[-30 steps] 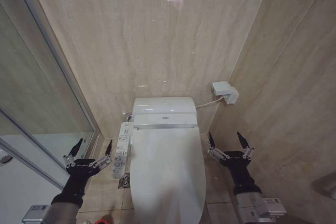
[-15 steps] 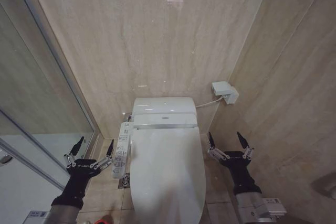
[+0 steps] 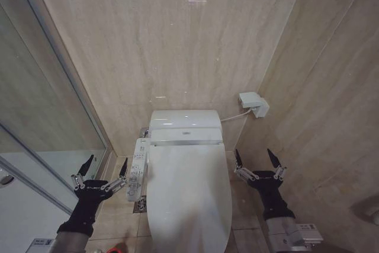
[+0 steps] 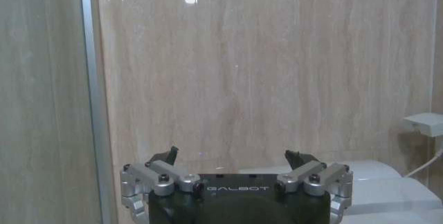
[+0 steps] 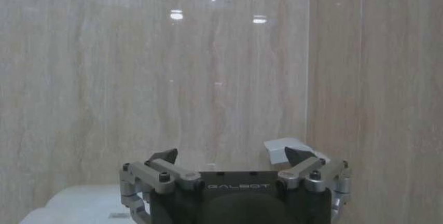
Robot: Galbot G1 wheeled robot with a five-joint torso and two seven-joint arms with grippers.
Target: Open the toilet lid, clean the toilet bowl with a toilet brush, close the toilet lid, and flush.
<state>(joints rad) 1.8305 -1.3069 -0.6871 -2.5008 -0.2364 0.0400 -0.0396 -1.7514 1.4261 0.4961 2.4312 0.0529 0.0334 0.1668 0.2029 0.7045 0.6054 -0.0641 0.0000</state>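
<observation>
Toilet lid [image 3: 188,197] down; fingers [image 3: 90,163] wide, empty.

Looks like a small home or hotel bathroom: a white floor-standing toilet [image 3: 188,188] is sitting with its toilet lid [image 3: 188,199] down in a tight corner, with glossy beige stone-look wall tiles [image 3: 177,45] wrapping around the back and the right side. There's a bidet-style control panel [image 3: 138,169] hanging off the toilet's left side and a little white wall box [image 3: 253,104] with a cable running toward the tank. On the left a metal-framed glass shower screen [image 3: 53,87] is closing off the next stall, and the floor tiles [image 3: 121,217] are matching the walls.
</observation>
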